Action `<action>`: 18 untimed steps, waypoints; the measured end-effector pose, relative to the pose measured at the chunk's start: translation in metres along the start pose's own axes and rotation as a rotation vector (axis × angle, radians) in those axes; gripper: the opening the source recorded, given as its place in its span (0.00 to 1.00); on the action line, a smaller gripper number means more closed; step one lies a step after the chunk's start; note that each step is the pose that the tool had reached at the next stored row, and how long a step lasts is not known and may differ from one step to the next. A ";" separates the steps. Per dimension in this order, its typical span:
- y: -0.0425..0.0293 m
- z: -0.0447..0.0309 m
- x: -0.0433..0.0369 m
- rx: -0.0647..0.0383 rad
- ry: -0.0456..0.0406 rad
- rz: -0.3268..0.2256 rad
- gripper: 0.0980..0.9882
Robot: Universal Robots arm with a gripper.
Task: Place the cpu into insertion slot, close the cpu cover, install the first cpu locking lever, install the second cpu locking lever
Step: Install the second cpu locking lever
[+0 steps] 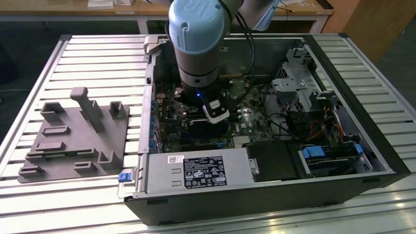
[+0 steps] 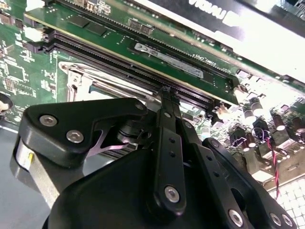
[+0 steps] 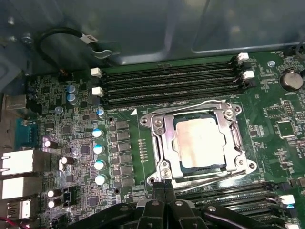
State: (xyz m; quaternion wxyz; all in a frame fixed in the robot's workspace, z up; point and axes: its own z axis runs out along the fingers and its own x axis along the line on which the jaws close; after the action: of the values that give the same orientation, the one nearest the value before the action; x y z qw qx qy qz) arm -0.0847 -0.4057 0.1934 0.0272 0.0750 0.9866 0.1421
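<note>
Pincer [image 3: 164,185] tips are pressed together, with no gap I can make out in both wrist views; whether a bit of lever wire is nipped between them I can't tell. Tips sit down at board level on one corner of the insertion slot [image 3: 202,168]: the corner nearer the row of blue-topped capacitors [image 3: 98,148], on the slot's wrist-side edge. cpu [image 3: 200,143] is seated in the slot, flat, silver top up. It lies straight ahead of me past the tips, between them and the bank of four long memory slots [image 3: 167,81]. cpu cover [image 3: 161,138] is down over it, frame flat around the chip, chip showing through the cut-out. Two wire levers: far lever [image 3: 200,106] runs along the slot edge next to the memory slots, near lever [image 3: 214,174] runs along the edge closest to my fingers. Key relation: the near lever's long axis lies crosswise to my reach, along the slot edge, and one end comes in right at my tips. Touching or just beside, I can't separate them. Both levers look laid low against the frame; whether either is hooked under its catch is too fine to call. My read: chip and cover steps done, lever work in hand. In the exterior view my arm [image 1: 198,44] stands near vertical over the middle of the open computer case [image 1: 260,204], wrist down inside it.
</note>
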 end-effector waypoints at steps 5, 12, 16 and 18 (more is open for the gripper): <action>-0.0009 0.0013 0.0032 -0.005 0.0011 0.000 0.01; -0.0002 -0.0007 0.0033 -0.016 0.0025 0.000 0.01; 0.0018 -0.0074 0.0030 -0.016 0.0026 0.000 0.01; 0.0017 -0.0075 0.0030 -0.016 0.0026 0.000 0.01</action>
State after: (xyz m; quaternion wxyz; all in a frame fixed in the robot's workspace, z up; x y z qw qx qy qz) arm -0.0880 -0.4058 0.2010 0.0266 0.0745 0.9855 0.1503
